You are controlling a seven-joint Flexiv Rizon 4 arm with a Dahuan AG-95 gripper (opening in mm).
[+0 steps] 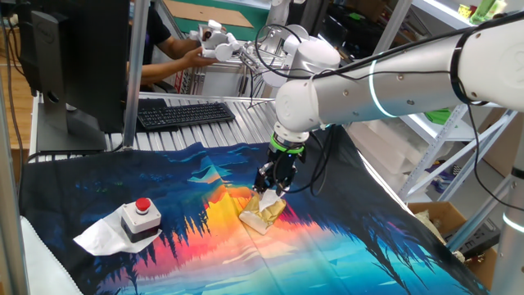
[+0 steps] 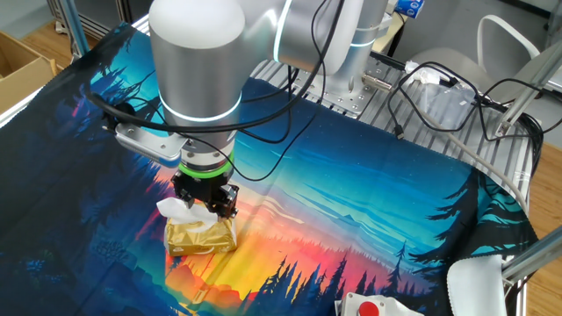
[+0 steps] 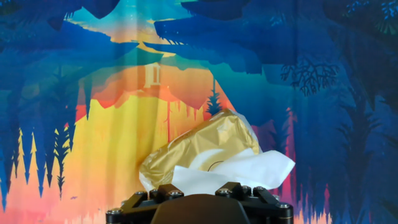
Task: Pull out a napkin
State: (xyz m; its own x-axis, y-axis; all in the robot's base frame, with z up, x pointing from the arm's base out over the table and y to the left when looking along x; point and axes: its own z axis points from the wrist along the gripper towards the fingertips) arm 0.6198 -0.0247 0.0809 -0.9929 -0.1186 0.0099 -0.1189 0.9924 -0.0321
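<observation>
Here, the hand (image 2: 205,200) hovers over a gold tissue pack (image 2: 201,235); its grip state is unclear. The white napkin (image 3: 239,171) looks soft, light and tearable, best pinched at its raised tuft.

Shiny gold tissue pack (image 3: 205,146) with a white napkin (image 3: 233,171), on a blue-orange-pink forest-sunset cloth (image 1: 344,254), plus a red-topped grey button box (image 1: 140,215).

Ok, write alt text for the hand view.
A gold tissue pack lies on a colourful forest-print tablecloth, a white napkin sticking out of it towards the camera. The black gripper base fills the bottom edge.
</observation>
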